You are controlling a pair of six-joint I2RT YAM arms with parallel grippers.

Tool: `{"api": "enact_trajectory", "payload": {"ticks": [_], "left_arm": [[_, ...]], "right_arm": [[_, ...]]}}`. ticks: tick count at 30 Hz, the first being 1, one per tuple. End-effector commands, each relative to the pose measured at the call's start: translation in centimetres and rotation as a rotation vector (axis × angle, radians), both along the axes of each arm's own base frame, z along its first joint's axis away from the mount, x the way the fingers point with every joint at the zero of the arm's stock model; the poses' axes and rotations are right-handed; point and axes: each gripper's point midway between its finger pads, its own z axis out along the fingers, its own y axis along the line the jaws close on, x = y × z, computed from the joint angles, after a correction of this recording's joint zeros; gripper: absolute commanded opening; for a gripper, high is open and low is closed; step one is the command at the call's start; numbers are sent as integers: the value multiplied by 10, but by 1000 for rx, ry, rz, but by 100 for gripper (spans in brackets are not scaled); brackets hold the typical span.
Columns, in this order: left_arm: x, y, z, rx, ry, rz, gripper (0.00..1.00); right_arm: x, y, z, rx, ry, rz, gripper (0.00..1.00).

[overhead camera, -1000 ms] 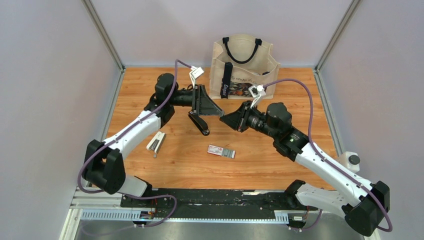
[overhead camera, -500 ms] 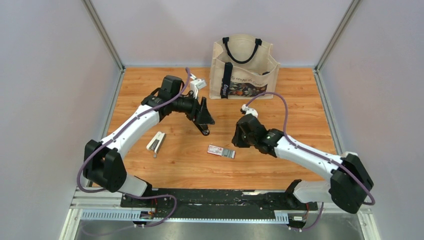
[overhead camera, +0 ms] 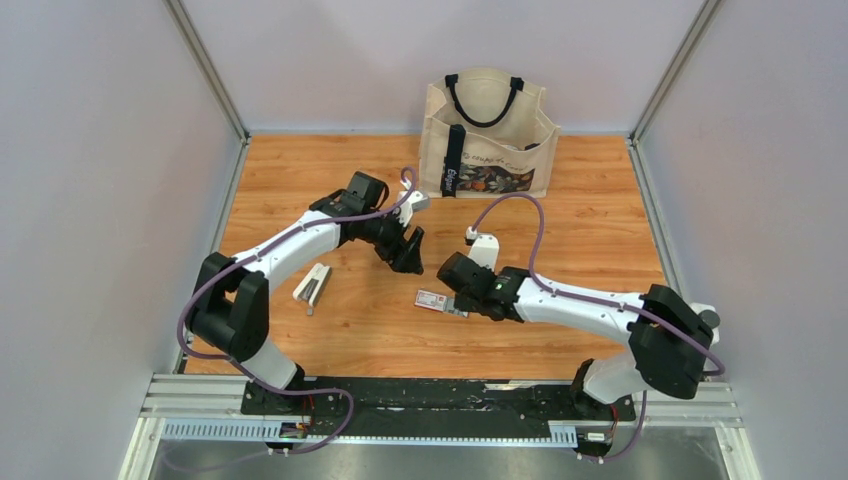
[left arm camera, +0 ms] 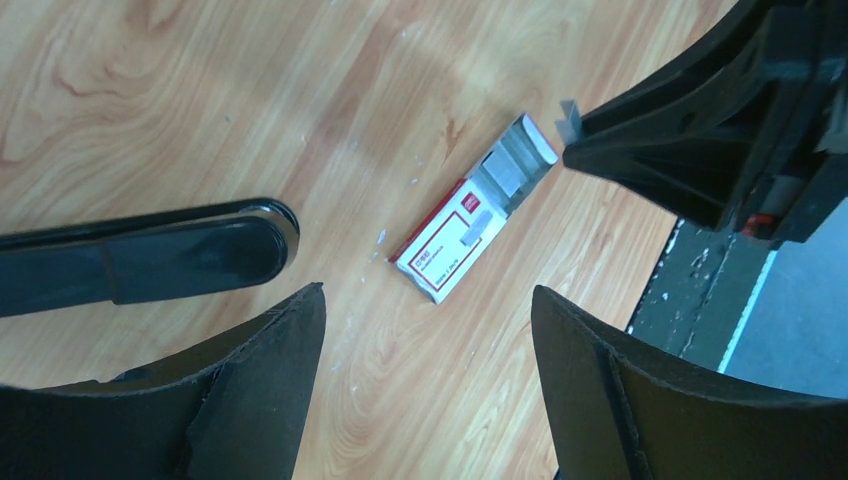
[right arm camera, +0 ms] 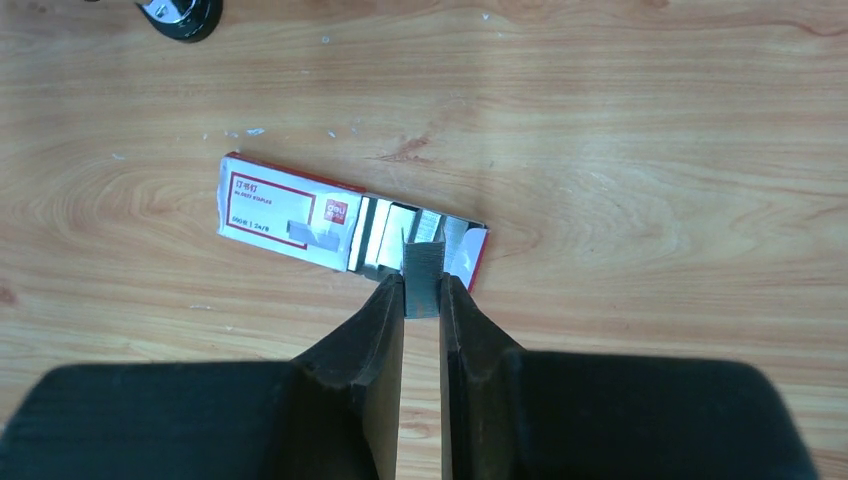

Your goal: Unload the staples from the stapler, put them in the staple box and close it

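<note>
My right gripper (right arm camera: 422,285) is shut on the staples (right arm camera: 422,272), a short silvery-grey strip, and holds it right at the open grey end of a red-and-white box (right arm camera: 285,215). The strip also shows in the left wrist view (left arm camera: 568,120), pinched at the tip of the right gripper (left arm camera: 585,140). The black stapler (left arm camera: 150,262) lies on the wood to the left of my left gripper (left arm camera: 425,335), which is open and empty. In the top view the left gripper (overhead camera: 408,250) covers most of that stapler. The right gripper (overhead camera: 455,293) is at the box (overhead camera: 432,298).
A silver stapler (overhead camera: 313,286) lies near the left arm. A beige tote bag (overhead camera: 487,130) stands at the back. A white bottle (overhead camera: 702,320) sits at the right edge. The black rail (left arm camera: 700,290) marks the table's near edge.
My right arm has swung down to the box, keeping the staple strip. My left gripper has moved lower and nearer, over the black stapler.
</note>
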Motion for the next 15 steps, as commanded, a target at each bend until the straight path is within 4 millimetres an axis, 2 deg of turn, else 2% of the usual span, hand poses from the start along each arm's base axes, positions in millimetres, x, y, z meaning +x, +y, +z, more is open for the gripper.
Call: {"api": "enact_trajectory", "payload": {"ticks": [1,5,15], "left_arm": [[2,3,-8,21,-71,-38,83],[1,6,-17,46,-85,-38,83],[-10,12,-17,48,-94,-42,81]], "right_arm": [[10,-2,9,-22,-54,-138,1],[6,3,3,-62,-40,-146,0],[6,9,-5,-102,-35,-139,0]]}}
